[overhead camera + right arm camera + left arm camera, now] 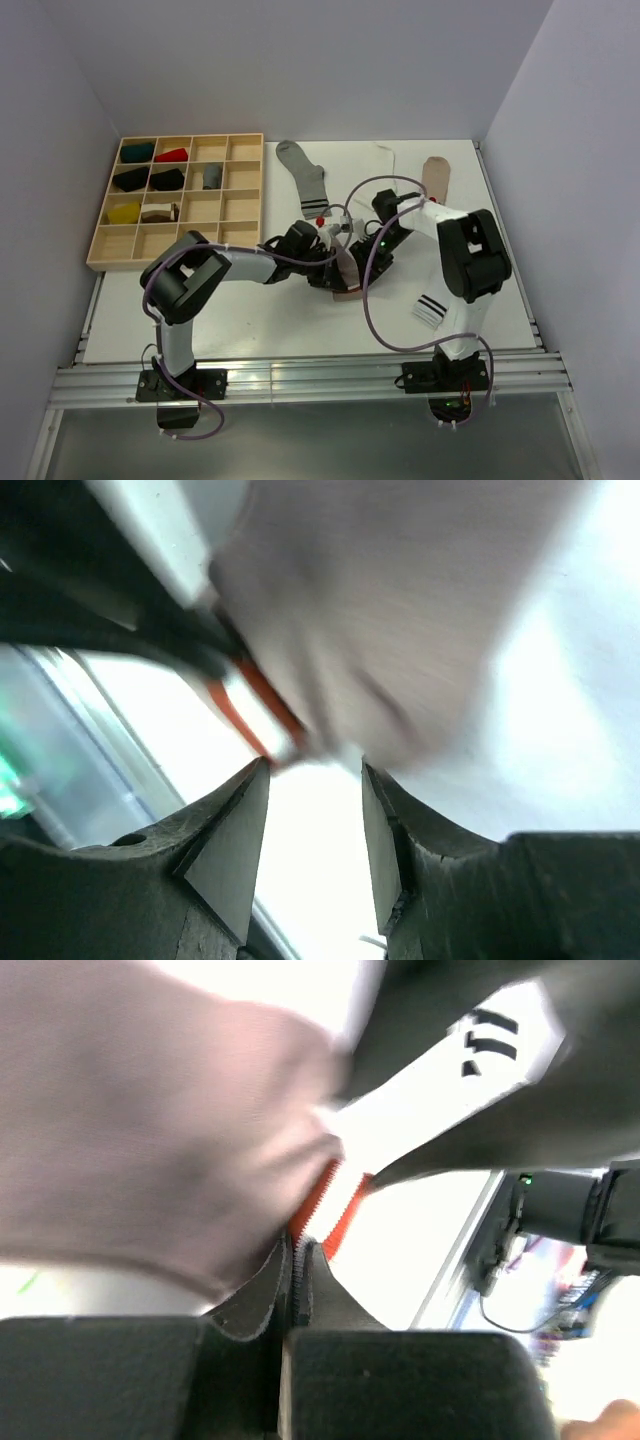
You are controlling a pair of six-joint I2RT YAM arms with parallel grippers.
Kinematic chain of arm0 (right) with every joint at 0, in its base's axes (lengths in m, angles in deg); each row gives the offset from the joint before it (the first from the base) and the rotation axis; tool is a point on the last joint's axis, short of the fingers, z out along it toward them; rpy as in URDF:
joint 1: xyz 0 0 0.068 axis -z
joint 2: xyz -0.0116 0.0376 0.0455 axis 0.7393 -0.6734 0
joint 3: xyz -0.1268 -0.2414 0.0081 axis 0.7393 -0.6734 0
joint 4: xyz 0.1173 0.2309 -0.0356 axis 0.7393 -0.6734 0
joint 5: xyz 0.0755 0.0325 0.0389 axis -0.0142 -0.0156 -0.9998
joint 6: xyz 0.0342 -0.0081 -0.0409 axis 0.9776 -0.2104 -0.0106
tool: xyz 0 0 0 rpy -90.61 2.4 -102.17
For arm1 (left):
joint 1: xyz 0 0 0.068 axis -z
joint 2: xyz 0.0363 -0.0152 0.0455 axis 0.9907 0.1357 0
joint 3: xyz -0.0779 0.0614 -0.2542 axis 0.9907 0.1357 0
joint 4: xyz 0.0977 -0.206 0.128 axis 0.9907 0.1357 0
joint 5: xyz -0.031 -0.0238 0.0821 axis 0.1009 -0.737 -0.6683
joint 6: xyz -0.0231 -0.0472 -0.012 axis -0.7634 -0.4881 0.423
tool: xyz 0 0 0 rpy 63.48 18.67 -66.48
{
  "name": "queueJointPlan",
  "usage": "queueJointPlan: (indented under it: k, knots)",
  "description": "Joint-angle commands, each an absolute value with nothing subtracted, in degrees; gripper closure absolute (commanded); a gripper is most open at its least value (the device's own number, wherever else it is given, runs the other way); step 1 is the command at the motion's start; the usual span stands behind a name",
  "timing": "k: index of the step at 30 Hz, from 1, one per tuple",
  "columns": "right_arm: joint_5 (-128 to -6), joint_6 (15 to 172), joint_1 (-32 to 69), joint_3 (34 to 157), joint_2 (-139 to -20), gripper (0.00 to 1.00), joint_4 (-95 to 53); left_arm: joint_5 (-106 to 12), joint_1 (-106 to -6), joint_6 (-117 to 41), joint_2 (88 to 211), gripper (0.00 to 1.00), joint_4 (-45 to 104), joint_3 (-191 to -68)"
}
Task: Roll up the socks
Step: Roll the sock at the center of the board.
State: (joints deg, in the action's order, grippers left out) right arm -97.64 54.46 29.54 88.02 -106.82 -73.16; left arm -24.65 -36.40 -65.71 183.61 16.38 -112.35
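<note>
A taupe sock with red-white stripes (347, 272) lies at the table's middle, between both grippers. My left gripper (328, 272) is shut on its striped cuff (335, 1200); the jaws pinch the fabric edge and the sock body (150, 1130) bulges above the left gripper (297, 1250). My right gripper (373, 252) is open just right of the sock. In the right wrist view the sock (400, 610) hangs just past the open right gripper (315, 770), not between the jaws. Other socks lie flat: grey with dark cuff stripes (300, 170), plain white (386, 156), a second taupe (437, 176), white with black stripes (430, 306).
A wooden compartment tray (245, 190) stands at the back left with several rolled socks in its left cells. Purple cables (370, 310) loop over the table between the arms. The table's metal rail (300, 380) runs along the near edge.
</note>
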Motion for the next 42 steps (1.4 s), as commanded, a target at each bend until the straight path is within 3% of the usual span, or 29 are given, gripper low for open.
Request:
queueJointPlan:
  k: [1, 13, 24, 35, 42]
  knots:
    - [-96.0, 53.3, 30.8, 85.3, -98.3, 0.51, -64.7, -19.7, -40.4, -72.8, 185.1, 1.00, 26.9, -111.9]
    - [-94.1, 50.9, 30.5, 75.6, -83.7, 0.50, -55.4, -12.5, -42.8, -71.3, 190.1, 1.00, 39.0, -118.8]
    - [-83.9, 47.5, 12.9, 65.0, -74.8, 0.47, -45.3, -9.8, -44.1, -69.2, 195.2, 1.00, 47.5, -124.9]
    - [-75.4, 46.7, 0.8, 63.3, -78.4, 0.47, -41.3, -9.0, -44.8, -68.1, 197.6, 0.99, 49.6, -126.9]
    - [-71.3, 46.2, -1.2, 62.4, -81.6, 0.48, -39.0, -8.8, -44.9, -67.1, 197.9, 0.99, 50.9, -128.4]
